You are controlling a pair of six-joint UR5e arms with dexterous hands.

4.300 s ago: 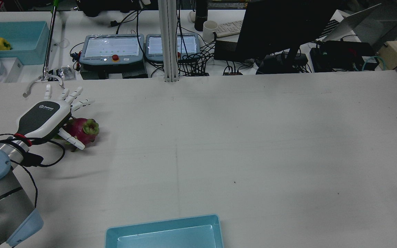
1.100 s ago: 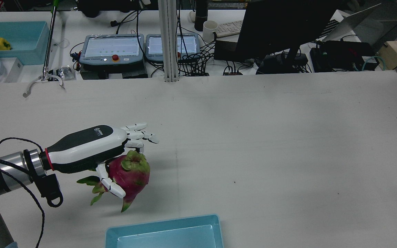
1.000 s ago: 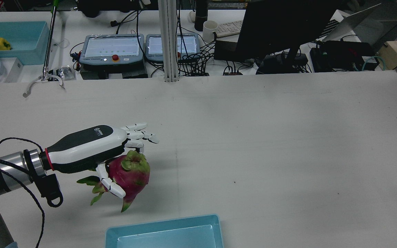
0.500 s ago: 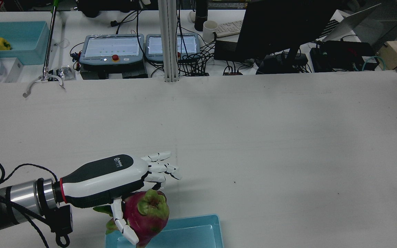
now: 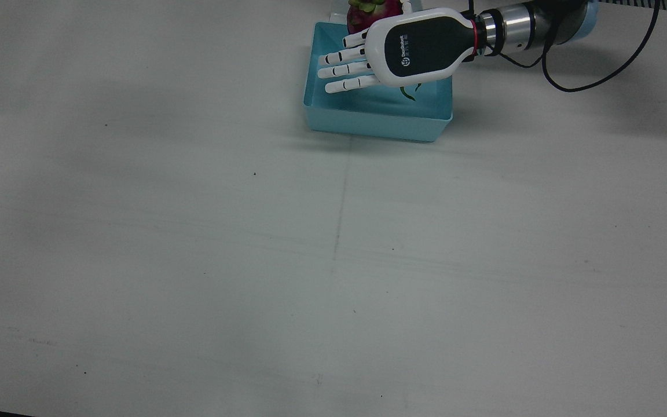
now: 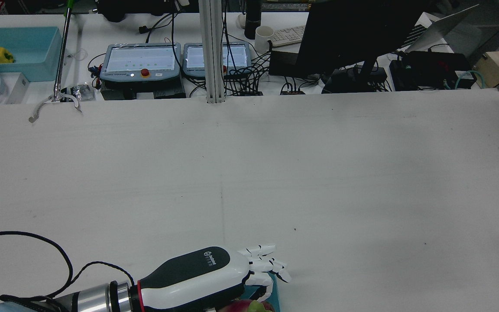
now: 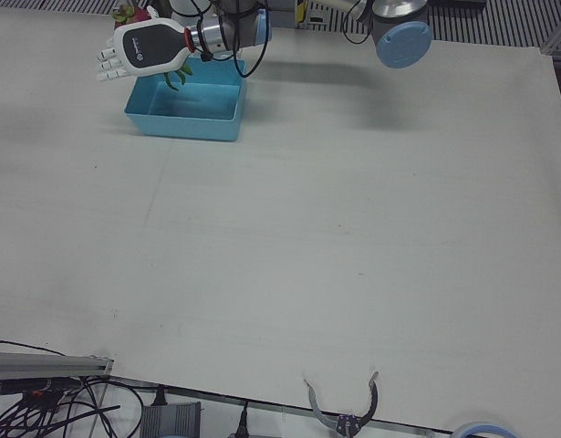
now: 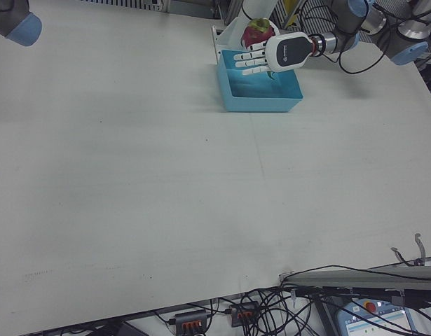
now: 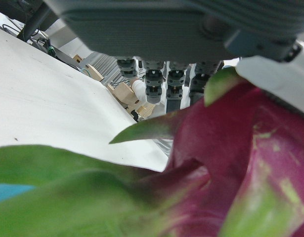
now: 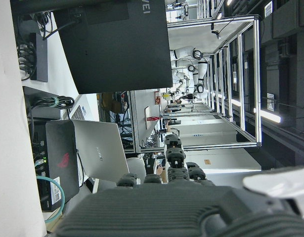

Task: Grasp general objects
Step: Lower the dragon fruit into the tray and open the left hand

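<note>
Left hand (image 5: 403, 52) over blue tray (image 5: 377, 124), palm down, dark back plate up. Fingers (image 5: 345, 70) stretched nearly straight toward 9 o'clock in front view, ending just inside tray's 9 o'clock wall.

Dragon fruit (image 5: 368, 10) pinned under palm, thumb side; grip closed on it. Pink body with green scales showing at 12 o'clock of hand in front view, cut by top edge. In rear view only a sliver of fruit (image 6: 247, 307) under hand (image 6: 206, 277) at bottom edge, 6 o'clock. Green leaf tip hanging below palm over tray interior.

Left hand view: fruit (image 9: 240, 163) filling frame, magenta skin and green scales pressed against palm, fingers (image 9: 154, 84) above and beyond it.

Left-front view: hand (image 7: 148, 50) at 11 o'clock of table, above tray (image 7: 184, 123), fruit (image 7: 129, 13) peeking behind it. Right-front view: same hand (image 8: 282, 52), fruit (image 8: 257, 31) at its far side, tray (image 8: 261, 103) below.

Contact between fruit and tray floor: cannot tell.

Right hand (image 10: 191, 207) seen only from own camera, a few fingers (image 10: 174, 153) extended; open. Monitor (image 10: 117, 39) and laptop (image 10: 100, 148) in its background.
</note>
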